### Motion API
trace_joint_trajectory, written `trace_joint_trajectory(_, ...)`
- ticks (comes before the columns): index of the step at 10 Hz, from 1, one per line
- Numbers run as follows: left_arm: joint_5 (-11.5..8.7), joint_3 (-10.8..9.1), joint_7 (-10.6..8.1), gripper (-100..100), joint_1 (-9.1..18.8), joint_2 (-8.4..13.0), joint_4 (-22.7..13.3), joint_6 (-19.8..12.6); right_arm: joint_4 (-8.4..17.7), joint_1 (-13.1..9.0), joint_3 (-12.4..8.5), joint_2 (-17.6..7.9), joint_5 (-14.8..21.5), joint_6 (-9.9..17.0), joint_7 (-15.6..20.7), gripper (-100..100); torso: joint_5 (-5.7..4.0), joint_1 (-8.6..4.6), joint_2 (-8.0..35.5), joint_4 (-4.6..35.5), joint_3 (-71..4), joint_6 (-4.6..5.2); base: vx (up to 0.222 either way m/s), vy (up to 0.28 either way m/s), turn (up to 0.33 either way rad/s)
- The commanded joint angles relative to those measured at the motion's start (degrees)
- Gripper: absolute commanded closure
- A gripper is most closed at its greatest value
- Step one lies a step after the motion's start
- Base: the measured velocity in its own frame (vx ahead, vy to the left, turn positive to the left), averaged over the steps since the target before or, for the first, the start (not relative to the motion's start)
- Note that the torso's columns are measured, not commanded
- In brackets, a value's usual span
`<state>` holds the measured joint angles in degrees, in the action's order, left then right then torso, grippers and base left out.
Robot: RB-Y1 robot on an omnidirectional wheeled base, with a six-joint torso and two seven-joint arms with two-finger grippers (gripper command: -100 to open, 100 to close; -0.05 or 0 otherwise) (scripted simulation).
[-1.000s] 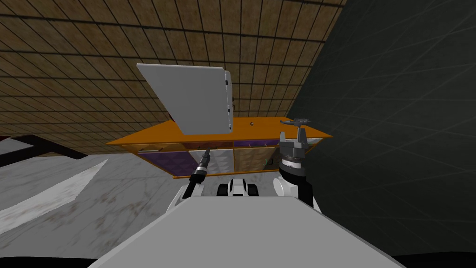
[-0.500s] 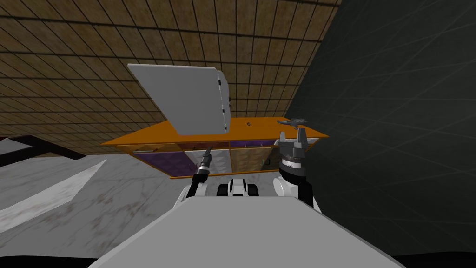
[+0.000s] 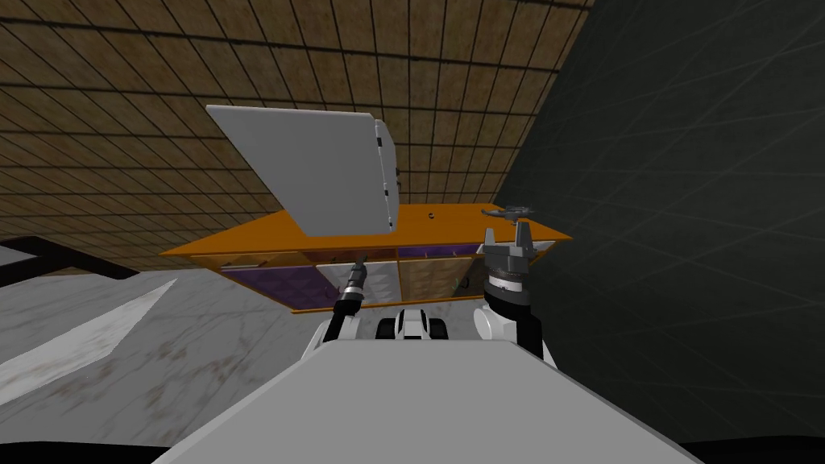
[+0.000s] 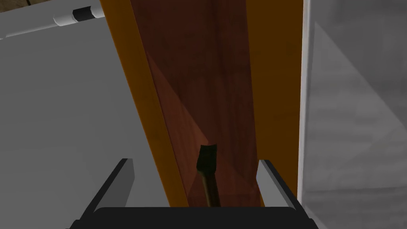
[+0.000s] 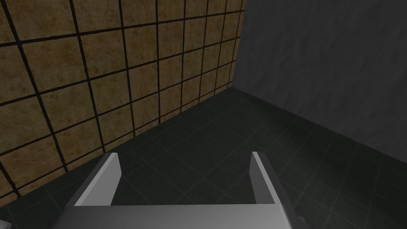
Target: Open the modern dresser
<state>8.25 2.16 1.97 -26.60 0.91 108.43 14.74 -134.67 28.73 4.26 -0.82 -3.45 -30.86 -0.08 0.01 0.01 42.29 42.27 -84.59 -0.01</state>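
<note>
Straight ahead, the dresser (image 3: 467, 221) sits against the tiled wall (image 3: 161, 97): flat orange top and frame, purple and brown wood-grain fronts. My left gripper (image 4: 194, 162) is spread wide, a small dark handle (image 4: 207, 159) between its fingers (image 4: 119, 179) ungripped; my right gripper (image 3: 507, 234), raised nearby, is spread and empty.

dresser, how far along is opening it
Done: left gripper lined up at the dresser, open, its dark handle between the fingers. In hand: the grasp, not yet shut. Left: the pull; no front looks drawn out. Right gripper open, idle.
</note>
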Motion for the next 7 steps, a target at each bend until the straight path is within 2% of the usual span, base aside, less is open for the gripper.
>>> trace_joint_trajectory(1, -0.1, -0.1, -0.04, 100, 0.33, 0.16, -0.9, 0.53, 0.0, -0.01, 0.0, 0.0, 0.0, 0.0, 0.0, 0, -0.03, -0.1, 0.34, 0.1, 0.22, 0.0, -0.034, -0.011, 0.012)
trace_joint_trajectory(5, 0.01, 0.79, -0.46, 100, -2.08, 0.61, 2.36, 0.18, 0.01, -0.03, 0.01, 0.01, 0.0, 0.01, 0.0, 0, -0.02, -0.06, 0.23, 0.09, 0.17, 0.01, -0.156, -0.015, 0.006)
trace_joint_trajectory(6, 0.0, 0.68, -0.38, 100, -1.79, 0.54, 1.94, 0.22, 0.01, -0.03, 0.01, 0.01, 0.0, 0.01, 0.0, 0, -0.03, -0.08, 0.05, 0.04, 0.05, 0.01, -0.081, -0.016, 0.002)
trace_joint_trajectory(7, -0.06, 0.71, -0.46, -100, -1.81, 2.67, 1.98, 0.15, 0.01, -0.02, 0.01, 0.01, 0.0, 0.01, 0.0, 0, -0.01, 0.0, -0.32, -0.06, -0.16, 0.01, -0.016, 0.0, -0.003)
